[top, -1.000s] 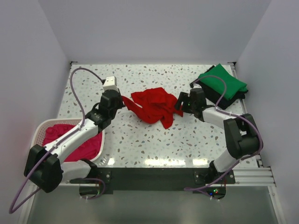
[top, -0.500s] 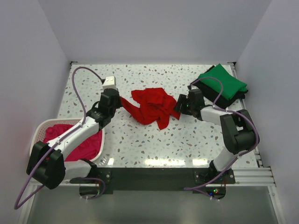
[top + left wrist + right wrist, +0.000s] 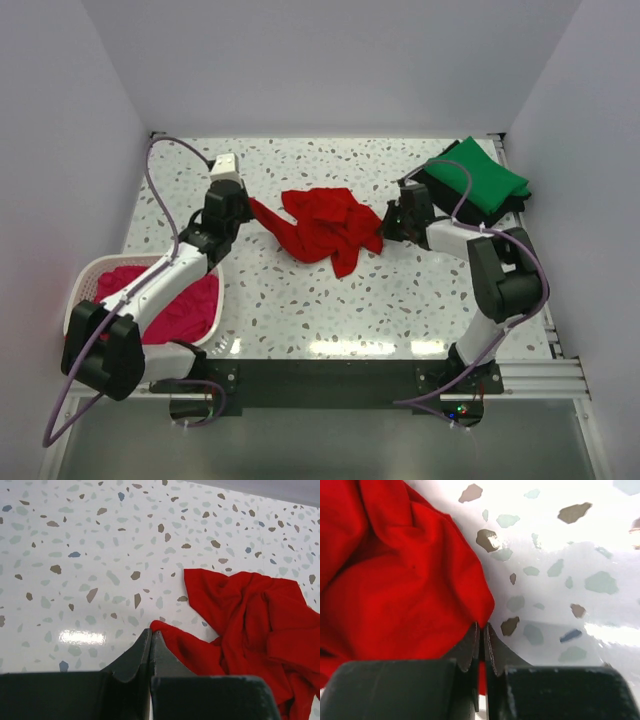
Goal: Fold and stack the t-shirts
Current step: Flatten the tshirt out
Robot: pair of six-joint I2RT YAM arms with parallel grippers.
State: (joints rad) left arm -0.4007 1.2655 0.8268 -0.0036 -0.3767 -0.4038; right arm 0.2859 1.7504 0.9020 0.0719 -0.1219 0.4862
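Observation:
A crumpled red t-shirt lies in the middle of the table. My left gripper is shut on the shirt's left edge, well above the table. At the opposite side my right gripper is shut on the shirt's right edge, with red cloth pinched between the fingers. A folded green t-shirt rests on a folded black one at the back right. The magenta-pink t-shirt fills the basket at the left.
The white lattice basket stands at the near left beside my left arm. White walls close off the table at the back and both sides. The speckled tabletop shows in front of the red shirt.
My right gripper has shut on the red shirt's right edge. My left gripper has drawn its edge back and to the left, pulling that side out into a strip.

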